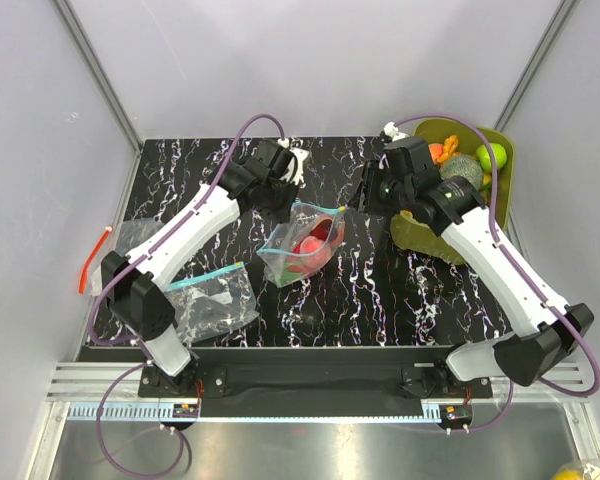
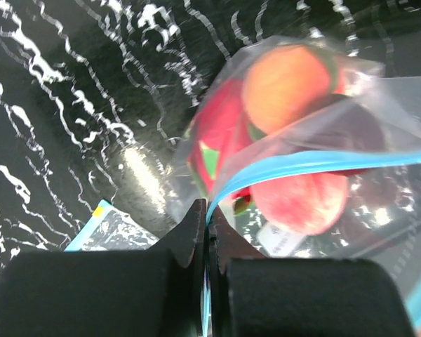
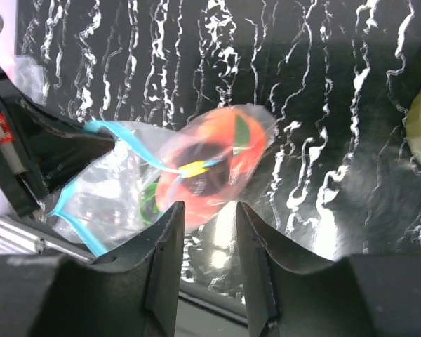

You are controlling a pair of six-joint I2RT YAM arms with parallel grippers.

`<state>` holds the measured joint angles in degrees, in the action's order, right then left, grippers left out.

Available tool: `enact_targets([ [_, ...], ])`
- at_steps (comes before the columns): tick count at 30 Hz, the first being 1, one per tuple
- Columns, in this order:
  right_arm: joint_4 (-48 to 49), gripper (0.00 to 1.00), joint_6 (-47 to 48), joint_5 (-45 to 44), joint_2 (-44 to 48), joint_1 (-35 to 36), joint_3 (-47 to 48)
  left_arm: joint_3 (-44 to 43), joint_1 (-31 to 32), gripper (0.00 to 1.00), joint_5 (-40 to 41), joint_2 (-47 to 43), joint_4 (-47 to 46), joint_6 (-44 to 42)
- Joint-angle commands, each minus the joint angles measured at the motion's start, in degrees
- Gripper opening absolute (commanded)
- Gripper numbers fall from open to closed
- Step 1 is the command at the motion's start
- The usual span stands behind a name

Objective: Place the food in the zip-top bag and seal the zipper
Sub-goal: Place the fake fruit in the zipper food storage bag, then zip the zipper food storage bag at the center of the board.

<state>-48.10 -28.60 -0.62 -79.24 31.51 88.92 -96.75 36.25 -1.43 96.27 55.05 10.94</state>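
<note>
The zip-top bag (image 1: 302, 247) hangs over the middle of the table, partly lifted, with red, orange and peach food (image 2: 286, 83) inside it. My left gripper (image 2: 209, 210) is shut on the blue-green zipper (image 2: 323, 163) at the bag's mouth edge; from above the left gripper (image 1: 292, 190) sits at the bag's far top edge. My right gripper (image 3: 209, 214) is open with nothing between its fingers. It hovers just short of the bag's (image 3: 217, 158) right end, with the right gripper (image 1: 365, 193) to the right of the bag in the top view.
An olive-green tub (image 1: 422, 234) at the back right holds more toy food, among it a green ball (image 1: 491, 155). A second clear bag (image 1: 218, 300) lies front left. A third bag (image 1: 135, 238), with an orange-red strip (image 1: 87, 262), lies at the left edge.
</note>
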Motion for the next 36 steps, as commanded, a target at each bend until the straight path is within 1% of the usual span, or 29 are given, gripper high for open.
enact_targets([
  [1,5.5,0.41,8.4,7.4,-0.5,-2.6,-1.8,2.3,-1.8,0.00,3.2,-2.6,-3.8,-1.6],
  [4,9.4,0.42,10.4,10.9,-1.3,-3.6,-4.0,4.9,-2.1,0.00,4.9,-4.0,-6.1,-2.1],
  [5,11.4,0.44,11.9,11.5,-2.0,-3.8,-4.5,6.4,-2.1,0.00,5.6,-4.8,-8.8,-1.9],
  [7,14.3,0.49,16.1,15.1,-4.3,-4.1,-7.6,10.3,-2.2,0.00,5.5,-7.3,-11.4,-1.8],
  [8,16.7,0.55,19.9,20.2,-5.0,-4.3,-8.8,11.5,-2.2,0.00,5.3,-9.0,-14.0,-1.9],
  [9,17.7,0.59,20.7,21.3,-5.7,-4.4,-9.8,13.4,-2.3,0.00,5.0,-9.7,-15.0,-2.1],
  [10,18.8,0.61,20.9,22.3,-7.0,-5.0,-11.2,14.3,-2.2,0.00,4.9,-10.4,-16.3,-2.1],
  [12,24.2,0.68,20.3,29.7,-7.9,-7.3,-12.5,15.8,-2.2,0.00,5.4,-12.3,-18.8,-2.2],
  [13,26.0,0.70,20.1,32.2,-8.6,-8.2,-13.0,16.9,-2.2,0.00,5.6,-12.9,-19.4,-2.4],
  [14,29.6,0.71,19.5,37.6,-8.7,-9.1,-13.2,17.4,-2.2,0.00,5.8,-13.9,-20.5,-2.4],
  [16,35.7,0.70,18.2,41.9,-8.6,-11.3,-15.8,18.9,-2.3,0.00,5.6,-14.7,-21.6,-2.7],
  [18,38.9,0.70,17.2,47.1,-8.8,-12.8,-17.6,19.0,-2.2,0.00,5.1,-15.1,-21.7,-2.9],
  [20,39.8,0.70,17.5,51.7,-10.1,-13.6,-17.7,17.7,-2.2,0.00,4.4,-15.1,-20.1,-3.1],
  [22,40.9,0.69,17.7,53.0,-11.5,-13.6,-17.1,17.4,-2.2,0.00,3.8,-15.4,-19.5,-3.5],
  [24,44.8,0.67,17.9,53.6,-11.9,-13.5,-18.3,17.4,-2.1,0.00,2.8,-15.9,-19.6,-4.6],
  [26,50.3,0.68,19.5,53.6,-11.6,-13.4,-19.3,18.3,-2.2,0.00,1.6,-16.8,-20.6,-5.6],
  [27,50.8,0.70,20.7,53.6,-11.6,-13.5,-19.6,19.0,-2.1,0.00,0.0,-17.2,-21.5,-5.8],
  [29,48.4,0.69,24.7,54.1,-13.0,-13.4,-17.8,20.5,-2.2,0.00,-1.5,-18.3,-23.7,-6.4],
  [31,43.4,0.67,26.9,55.0,-15.1,-13.5,-14.8,19.9,-2.1,0.00,-1.9,-18.7,-23.0,-6.1],
  [33,45.6,0.67,26.8,54.9,-14.7,-13.3,-16.1,19.9,-2.2,0.00,-2.1,-19.2,-23.0,-7.0],
  [34,49.7,0.68,26.8,54.3,-14.4,-13.3,-17.0,20.0,-2.2,0.00,-1.8,-19.3,-23.0,-7.1],
  [36,51.7,0.68,27.6,54.0,-14.5,-13.2,-18.1,19.2,-2.2,0.00,-2.2,-19.3,-22.3,-8.0],
])
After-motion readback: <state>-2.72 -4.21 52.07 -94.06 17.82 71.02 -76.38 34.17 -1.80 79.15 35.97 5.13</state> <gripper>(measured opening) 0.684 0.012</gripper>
